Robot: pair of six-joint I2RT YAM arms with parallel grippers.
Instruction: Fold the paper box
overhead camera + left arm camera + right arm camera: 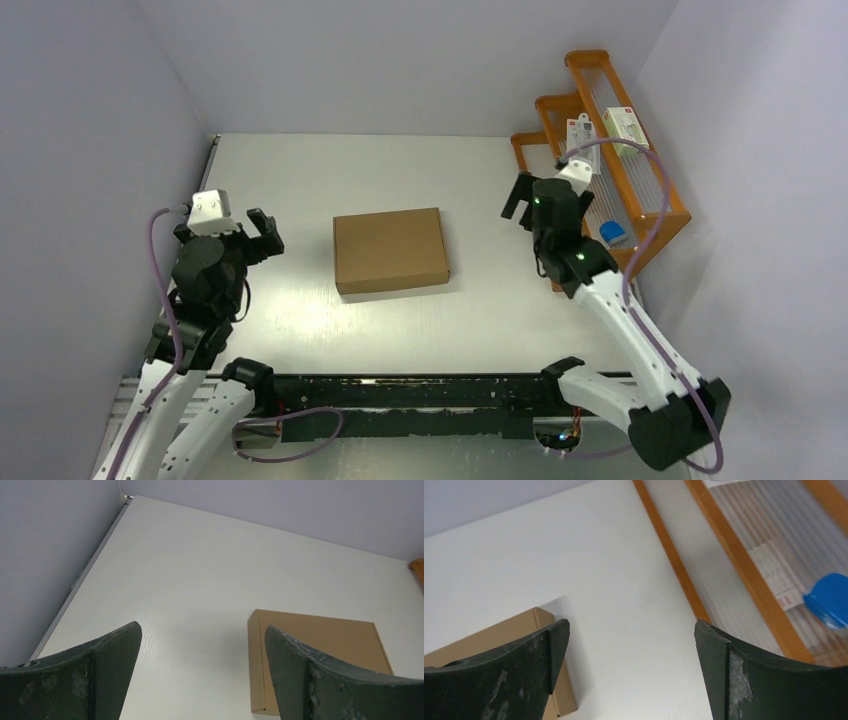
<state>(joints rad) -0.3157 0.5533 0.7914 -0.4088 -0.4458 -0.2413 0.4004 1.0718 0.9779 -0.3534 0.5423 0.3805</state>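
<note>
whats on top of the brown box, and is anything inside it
Nothing rests on the paper box: its flat brown top is bare. It looks closed, so the lid covers the inside, and whether anything is in it cannot be seen.

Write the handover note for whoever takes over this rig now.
Left pincer: open, empty, left of the paper box.
Right pincer: open, empty, right of it, near the orange rack.
The paper box lies closed, lid flat, mid-table; neither arm touches it.
Done: folding looks complete.
Left: probably nothing; whether the front flap is fully tucked cannot be seen.
</note>
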